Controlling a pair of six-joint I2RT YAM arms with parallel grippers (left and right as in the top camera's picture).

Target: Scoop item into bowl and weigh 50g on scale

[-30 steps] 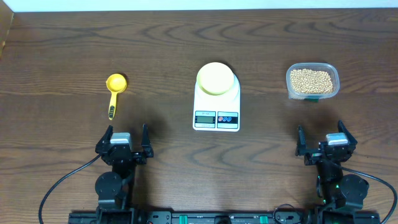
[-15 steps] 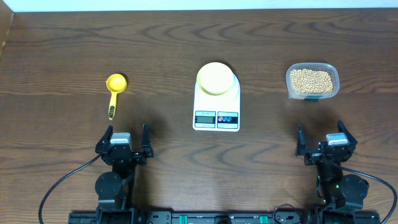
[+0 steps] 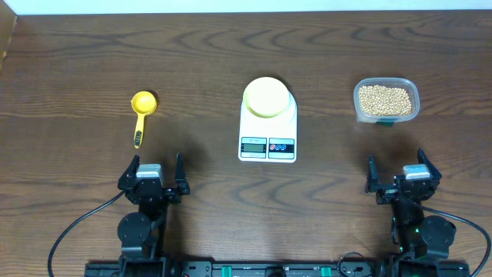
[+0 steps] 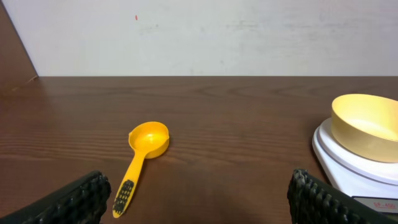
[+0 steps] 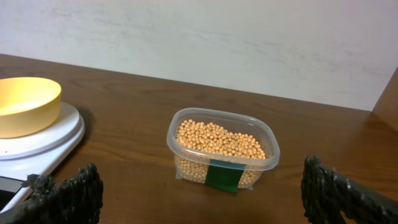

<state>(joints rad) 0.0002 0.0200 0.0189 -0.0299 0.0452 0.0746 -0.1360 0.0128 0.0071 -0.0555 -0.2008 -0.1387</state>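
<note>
Both claws are released and empty: the left gripper (image 3: 157, 163) and right gripper (image 3: 396, 161) sit at the near side of the dark brown wooden table (image 3: 77, 61), fingers spread wide. Mid-table, between the 2 arms, stands the white rectangular digital scale (image 3: 254, 127), its grey display and 2 round buttons facing them. Well to its right lies a clear rectangular plastic tub (image 3: 357, 110). On the scale's platform rests the empty pale yellow-green round bowl (image 3: 267, 98). A yellow plastic handled scoop (image 3: 141, 119) lies empty ahead of the left gripper. Small round tan beans (image 3: 386, 100) fill the tub.
</note>
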